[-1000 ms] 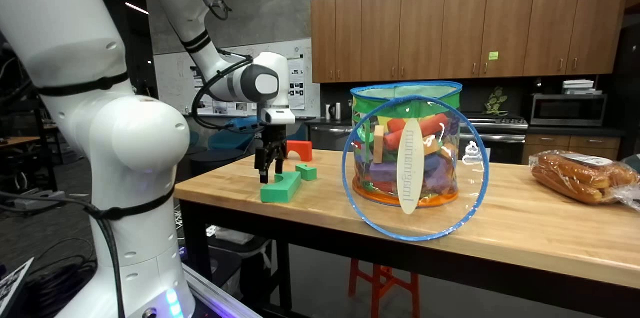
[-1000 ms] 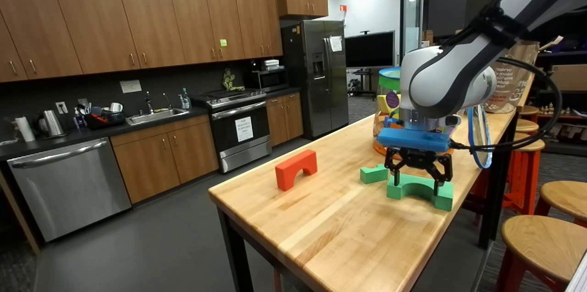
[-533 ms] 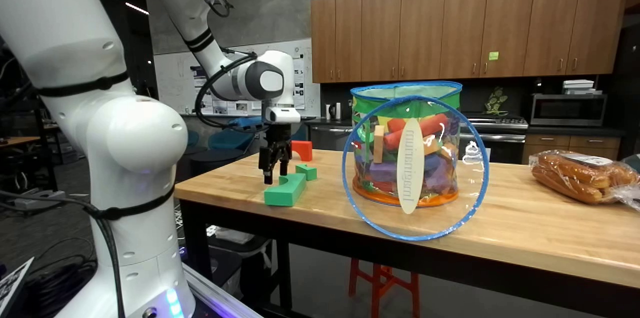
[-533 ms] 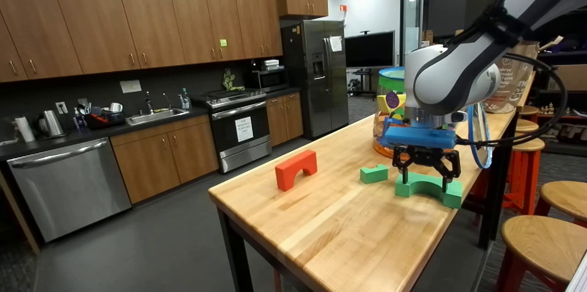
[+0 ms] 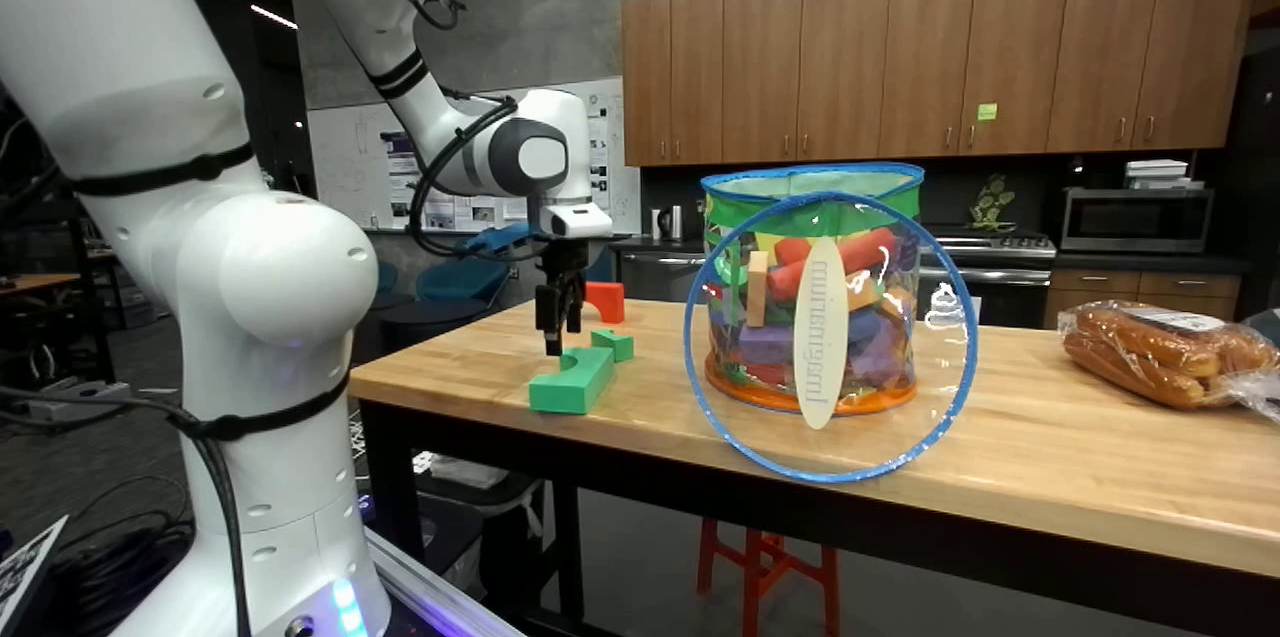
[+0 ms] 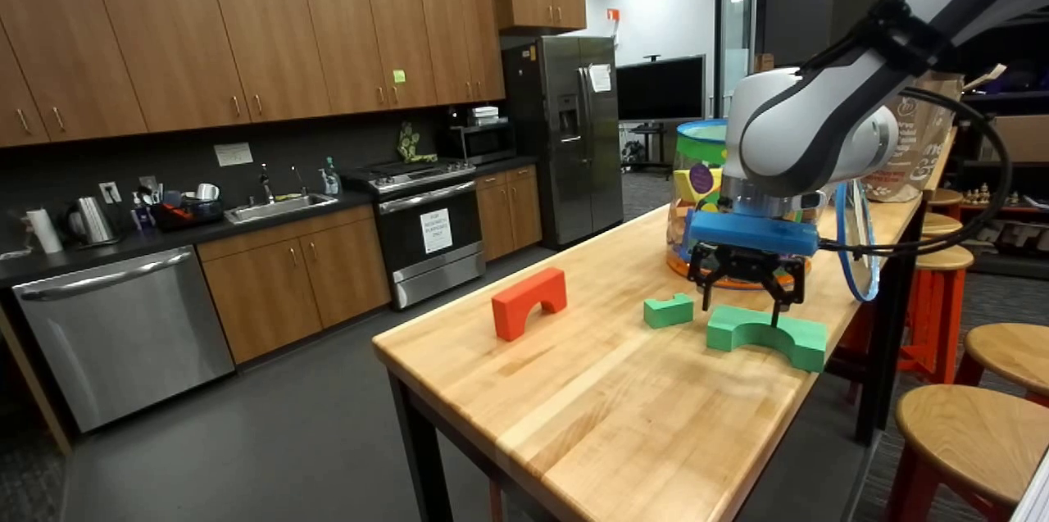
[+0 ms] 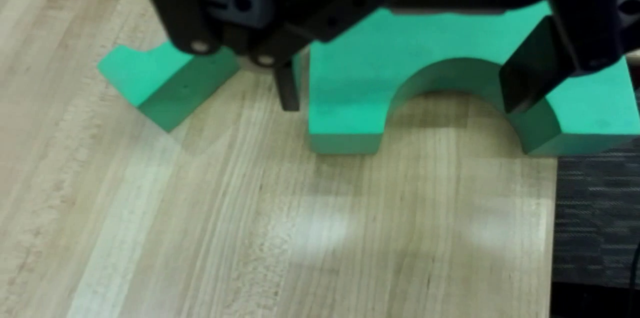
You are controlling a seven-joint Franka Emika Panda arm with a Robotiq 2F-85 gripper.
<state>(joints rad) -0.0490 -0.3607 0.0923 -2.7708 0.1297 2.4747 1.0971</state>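
Jaws parted, a gripper is hovering over a green arch block, seemingly pre-grasp, a hold likely requiring descent.

The tool partly hides the larger green block.

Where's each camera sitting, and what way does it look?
In an exterior view: near one end of the table, facing the fridge; the gripper and part of the arm show.
In an exterior view: close beside the arm, facing the toy tub and cabinets; much of it shows.
Wrist view: on the wrist, looking down at the big green block; gripper at the top.
Both exterior views share the red block.
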